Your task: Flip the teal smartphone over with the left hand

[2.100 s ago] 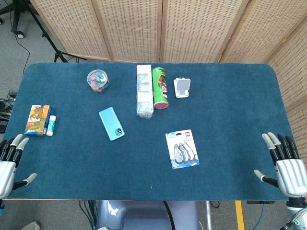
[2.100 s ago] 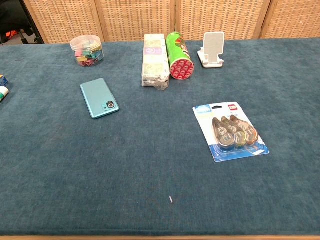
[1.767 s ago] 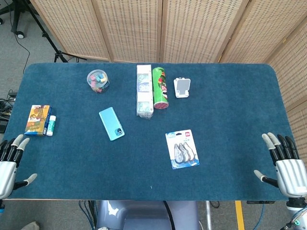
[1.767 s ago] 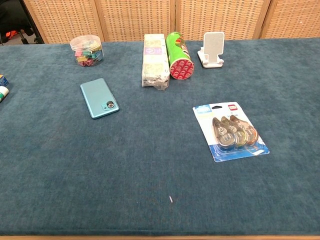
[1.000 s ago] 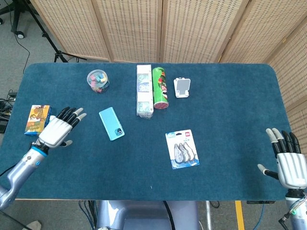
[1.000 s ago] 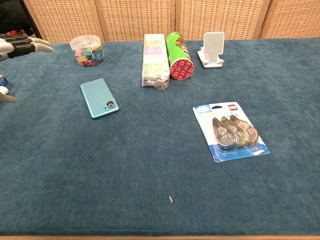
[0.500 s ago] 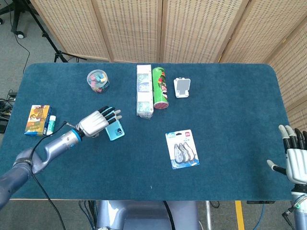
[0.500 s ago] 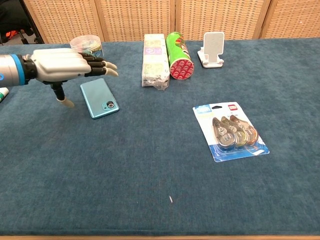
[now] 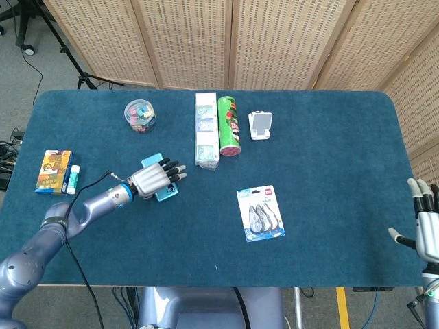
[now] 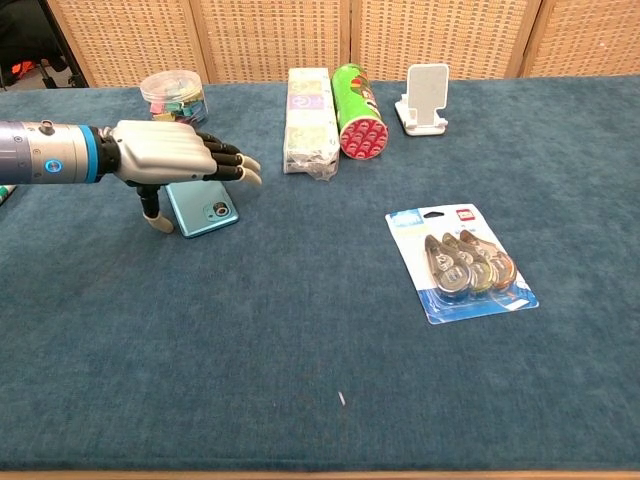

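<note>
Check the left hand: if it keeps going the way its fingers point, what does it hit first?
Probably the wrapped stack of boxes. The left hand hovers over the teal phone, fingers aimed right toward the stack, with bare table between. Depth is unclear; it could pass just in front of the stack.

The table [image 9: 329, 205] wears deep blue felt. The smartphone [image 10: 205, 214] is teal with a black camera ring. The left hand [image 10: 172, 157] is silver with black fingers and pale tips, a blue band at the wrist. The chip can [image 9: 228, 125] is green with a red lid; the phone stand [image 10: 424, 100] white. The correction-tape pack [image 9: 260, 213] has a blue-and-white card. The jar [image 9: 140, 115] holds multicoloured clips.
</note>
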`<state>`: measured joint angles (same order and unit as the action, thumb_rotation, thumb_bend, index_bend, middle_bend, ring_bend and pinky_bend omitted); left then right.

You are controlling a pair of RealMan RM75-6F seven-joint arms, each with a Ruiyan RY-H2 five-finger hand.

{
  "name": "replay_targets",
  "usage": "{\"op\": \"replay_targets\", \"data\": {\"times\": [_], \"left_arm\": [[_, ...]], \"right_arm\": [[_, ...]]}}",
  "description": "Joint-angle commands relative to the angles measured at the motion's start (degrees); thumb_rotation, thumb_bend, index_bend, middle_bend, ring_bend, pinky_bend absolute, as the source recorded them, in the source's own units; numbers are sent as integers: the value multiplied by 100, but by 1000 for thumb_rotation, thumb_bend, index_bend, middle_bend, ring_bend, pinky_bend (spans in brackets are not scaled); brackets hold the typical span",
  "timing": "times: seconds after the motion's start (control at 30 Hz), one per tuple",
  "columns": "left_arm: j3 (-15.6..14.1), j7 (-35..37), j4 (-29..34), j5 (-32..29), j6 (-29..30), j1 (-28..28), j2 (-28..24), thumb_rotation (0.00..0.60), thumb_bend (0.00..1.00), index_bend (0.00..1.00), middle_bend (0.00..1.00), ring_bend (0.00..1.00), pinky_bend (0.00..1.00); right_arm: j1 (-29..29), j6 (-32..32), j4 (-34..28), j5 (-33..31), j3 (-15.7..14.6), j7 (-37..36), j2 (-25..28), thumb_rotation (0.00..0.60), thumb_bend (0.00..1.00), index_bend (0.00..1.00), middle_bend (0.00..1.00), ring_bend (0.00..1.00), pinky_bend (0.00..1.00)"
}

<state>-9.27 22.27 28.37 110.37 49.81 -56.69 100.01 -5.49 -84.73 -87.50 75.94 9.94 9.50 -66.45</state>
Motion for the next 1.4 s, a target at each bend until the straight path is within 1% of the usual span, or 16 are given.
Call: {"op": "replay_targets", "data": {"times": [0.03, 0.13, 0.17, 0.23, 0.3, 0.37, 0.43, 0.6, 0.67, 0.83, 0.97, 1.1, 1.27, 1.4], "left_arm": [[-77, 10, -80, -24, -97, -64, 68, 600, 230, 80, 3, 12, 149], [-143, 64, -108, -54, -152, -107, 122, 600, 333, 134, 52, 62, 192], [-172, 81, -111, -58, -152, -119, 136, 600, 380, 175, 86, 93, 223], [-224, 88, -110, -54, -126, -128, 151, 600, 472, 262, 167, 156, 290], [-251, 67, -125, -69, -74, -120, 159, 600, 580, 353, 279, 225, 353], [-278, 31, -141, -106, -53, -93, 157, 600, 646, 406, 321, 245, 378], [-316, -13, -139, -126, -49, -63, 134, 600, 684, 450, 326, 249, 394], [-412, -82, -45, -157, 64, 52, 6, 600, 720, 502, 346, 269, 406], [-452, -148, 44, -149, 205, 103, -99, 600, 727, 515, 356, 279, 406], [-573, -546, 259, -59, 558, 185, -423, 600, 733, 548, 386, 305, 413], [-568, -677, 514, -144, 719, 298, -655, 600, 730, 576, 409, 326, 426], [-574, -824, 674, -181, 884, 379, -829, 600, 724, 578, 411, 328, 426], [-693, -1076, 883, -16, 1073, 328, -1076, 600, 735, 586, 418, 328, 426], [-790, -1330, 1289, 128, 1045, 153, -1428, 600, 738, 604, 433, 328, 425]], "right_arm": [[-2, 15, 7, -15, 3, -20, 7, 600, 0, 0, 0, 0, 0], [-3, 29, 7, -19, -2, -36, 17, 600, 0, 0, 0, 0, 0], [-3, 29, 5, -20, -2, -40, 20, 600, 0, 0, 0, 0, 0], [-1, 30, 1, -21, -5, -46, 28, 600, 0, 0, 0, 0, 0], [4, 25, -6, -15, -11, -55, 34, 600, 0, 0, 0, 0, 0], [9, 19, -11, -10, -17, -60, 40, 600, 0, 0, 0, 0, 0], [12, 22, -21, -3, -27, -59, 44, 600, 0, 0, 0, 0, 0], [9, 23, -45, 26, -48, -46, 46, 600, 0, 0, 0, 0, 0], [7, 26, -57, 37, -57, -40, 46, 600, 0, 0, 0, 0, 0], [2, 48, -97, 43, -75, -28, 54, 600, 0, 0, 0, 0, 0], [3, 49, -121, 54, -86, -26, 64, 600, 0, 0, 0, 0, 0], [6, 48, -159, 73, -102, -30, 76, 600, 0, 0, 0, 0, 0], [10, 49, -202, 87, -116, -33, 95, 600, 0, 0, 0, 0, 0], [13, 73, -221, 43, -108, -54, 115, 600, 0, 0, 0, 0, 0]]}}
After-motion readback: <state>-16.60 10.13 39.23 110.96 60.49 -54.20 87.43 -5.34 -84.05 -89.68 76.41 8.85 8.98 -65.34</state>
